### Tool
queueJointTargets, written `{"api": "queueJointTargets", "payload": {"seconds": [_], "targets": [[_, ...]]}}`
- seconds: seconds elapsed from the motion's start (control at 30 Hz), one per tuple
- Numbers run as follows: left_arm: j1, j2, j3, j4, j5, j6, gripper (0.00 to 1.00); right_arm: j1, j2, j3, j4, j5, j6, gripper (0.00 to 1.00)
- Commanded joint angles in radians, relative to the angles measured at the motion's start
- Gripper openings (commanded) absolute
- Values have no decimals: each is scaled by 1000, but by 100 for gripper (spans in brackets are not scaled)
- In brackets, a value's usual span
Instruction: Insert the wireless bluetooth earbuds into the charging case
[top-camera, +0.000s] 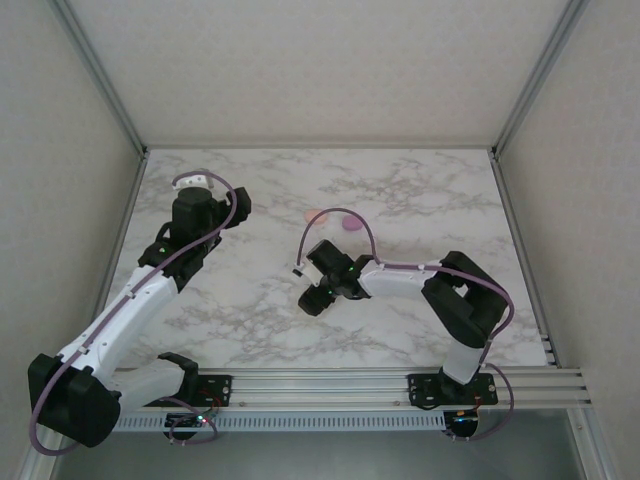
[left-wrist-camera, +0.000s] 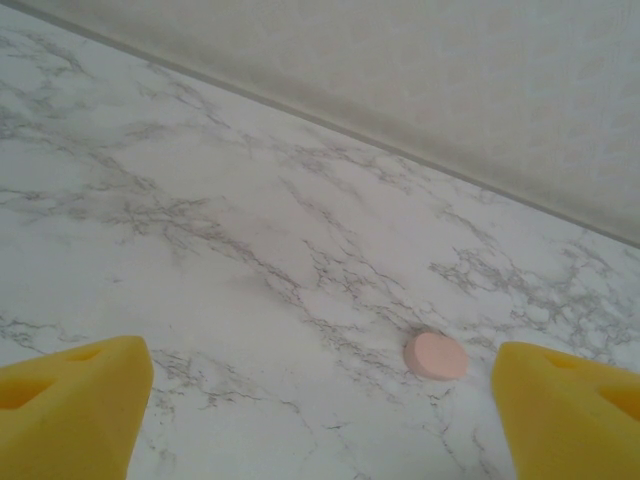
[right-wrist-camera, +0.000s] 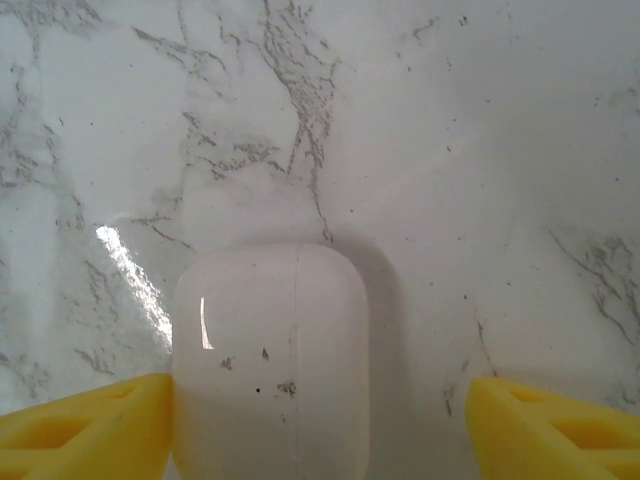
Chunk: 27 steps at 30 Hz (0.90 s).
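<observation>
A white charging case (right-wrist-camera: 270, 360), lid shut, lies on the marble table (right-wrist-camera: 480, 150) between the fingers of my right gripper (right-wrist-camera: 320, 430). The left yellow finger (right-wrist-camera: 90, 425) touches its side. A clear gap separates the case from the right finger (right-wrist-camera: 555, 430), so this gripper is open. From above, my right gripper (top-camera: 316, 298) sits low at mid-table and covers the case. My left gripper (left-wrist-camera: 320, 420) hangs open over bare marble, far left (top-camera: 222, 208). The earbuds are out of view.
A salmon-pink rounded case (left-wrist-camera: 436, 356), shut, lies just ahead of my left gripper's right finger (left-wrist-camera: 570, 410); from above the pink case (top-camera: 316, 216) sits mid-table beside a purple case (top-camera: 352, 226). Walls enclose the table on three sides.
</observation>
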Motion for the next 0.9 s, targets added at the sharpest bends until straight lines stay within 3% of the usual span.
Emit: {"api": "queueJointTargets", "payload": {"seconds": [0.0, 0.33, 0.57, 0.87], "targets": [[8, -2, 36, -9, -14, -5, 87, 15, 26, -17, 34, 1, -55, 75], [8, 16, 43, -9, 0, -7, 87, 35, 44, -54, 87, -2, -142, 67], [7, 42, 62, -42, 1, -10, 86, 56, 50, -104, 158, 36, -158, 56], [8, 81, 81, -22, 92, 13, 85, 52, -175, -170, 252, 107, -169, 41]]}}
